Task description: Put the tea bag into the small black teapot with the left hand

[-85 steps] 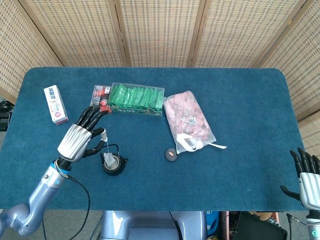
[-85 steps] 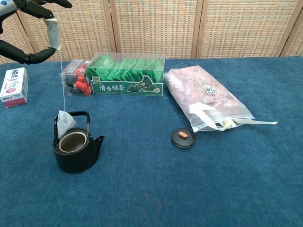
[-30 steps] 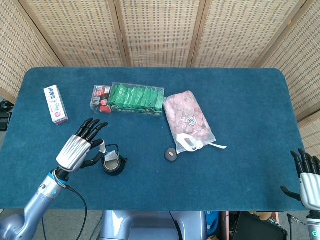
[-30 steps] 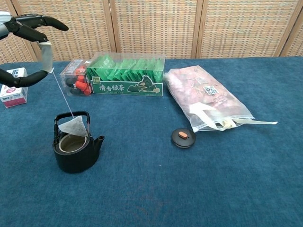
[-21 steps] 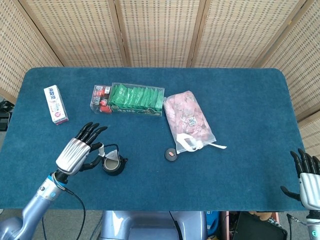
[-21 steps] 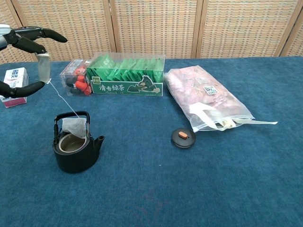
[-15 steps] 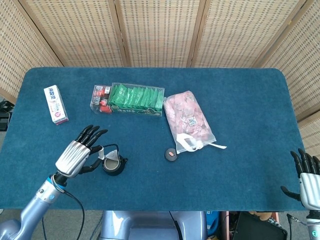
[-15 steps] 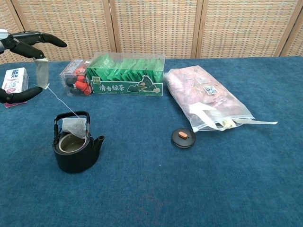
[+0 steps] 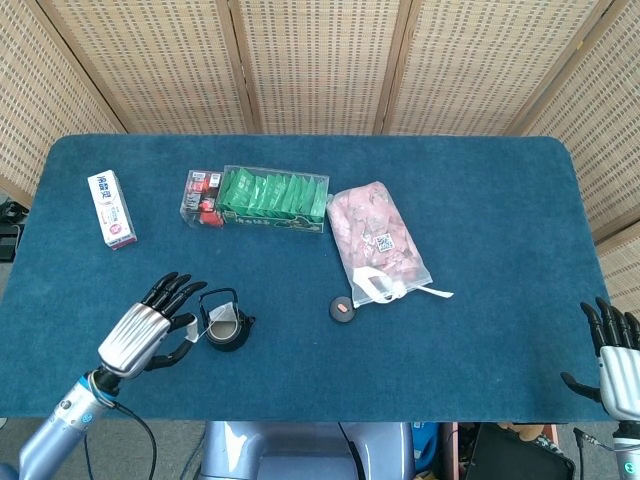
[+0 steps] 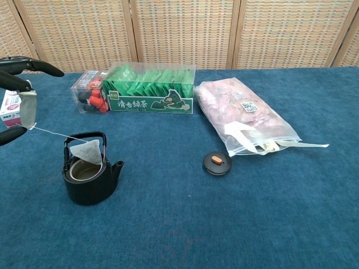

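Pinching the paper tag in my left robot hand | tea bag leans on small black teapot rim, string taut | ease slack so it sinks inside (right robot hand idle, fingers apart)

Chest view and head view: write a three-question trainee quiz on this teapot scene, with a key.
1. True or false: the round lid sits on the small black teapot.
2. What does the left hand pinch? A) the paper tag on the string B) the teapot's handle C) the green tea box
3. Fill in: the tea bag leans at the teapot's ____, not fully inside.

Key
1. False: the lid lies on the table, apart from the teapot.
2. A
3. rim
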`<state>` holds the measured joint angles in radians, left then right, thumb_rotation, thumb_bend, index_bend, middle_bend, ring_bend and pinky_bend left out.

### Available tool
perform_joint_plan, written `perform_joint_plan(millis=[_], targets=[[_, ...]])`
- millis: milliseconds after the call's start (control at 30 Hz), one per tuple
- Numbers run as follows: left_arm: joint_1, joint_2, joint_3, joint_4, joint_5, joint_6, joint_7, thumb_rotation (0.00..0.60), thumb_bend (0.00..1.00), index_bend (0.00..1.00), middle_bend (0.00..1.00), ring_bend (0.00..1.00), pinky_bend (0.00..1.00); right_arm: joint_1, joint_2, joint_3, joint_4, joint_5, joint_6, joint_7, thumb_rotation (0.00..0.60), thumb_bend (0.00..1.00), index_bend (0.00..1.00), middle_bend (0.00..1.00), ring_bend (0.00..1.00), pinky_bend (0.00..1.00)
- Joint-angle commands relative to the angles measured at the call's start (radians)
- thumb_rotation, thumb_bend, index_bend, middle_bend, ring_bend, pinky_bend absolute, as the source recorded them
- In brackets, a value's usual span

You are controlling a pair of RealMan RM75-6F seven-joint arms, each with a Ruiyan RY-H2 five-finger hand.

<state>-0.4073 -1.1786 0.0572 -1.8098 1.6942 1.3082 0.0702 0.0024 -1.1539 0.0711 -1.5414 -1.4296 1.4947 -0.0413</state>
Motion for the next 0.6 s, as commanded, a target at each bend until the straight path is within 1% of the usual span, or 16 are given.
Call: perform_joint_plan(millis=[33, 233, 467, 533, 600], targets=[[0.009, 0.004, 0.009, 0.001, 0.003, 0.003, -0.006, 0.6, 0.44, 0.6, 0.1, 0.01, 0.0, 0.0, -0.001, -0.001, 0.001, -0.001, 0.0, 0.001, 0.6, 0.05, 0.03, 0.08, 0.0, 0.0], [0.033, 0.017, 0.038, 0.004, 0.014, 0.006, -0.018, 0.6, 0.44, 0.6, 0.1, 0.01, 0.0, 0.002, -0.002, -0.002, 0.007, -0.006, -0.002, 0.007, 0.6, 0.05, 0.03, 0.08, 0.0, 0.0], [0.046, 0.016, 0.048, 0.019, 0.02, 0.004, -0.02, 0.6, 0.44, 0.6, 0.1, 0.0, 0.0, 0.002, -0.003, -0.004, 0.009, -0.01, -0.003, 0.009, 0.6, 0.06, 0.03, 0.08, 0.0, 0.0], [0.047, 0.017, 0.051, 0.021, 0.015, -0.005, -0.012, 0.6, 0.44, 0.57, 0.09, 0.0, 0.0, 0.003, -0.003, -0.004, 0.009, -0.011, -0.003, 0.009, 0.6, 0.06, 0.03, 0.08, 0.0, 0.0], [0.047, 0.02, 0.055, 0.02, 0.01, -0.019, -0.005, 0.6, 0.44, 0.49, 0.07, 0.0, 0.0, 0.003, -0.004, -0.005, 0.01, -0.012, -0.003, 0.01, 0.6, 0.06, 0.03, 0.08, 0.0, 0.0]])
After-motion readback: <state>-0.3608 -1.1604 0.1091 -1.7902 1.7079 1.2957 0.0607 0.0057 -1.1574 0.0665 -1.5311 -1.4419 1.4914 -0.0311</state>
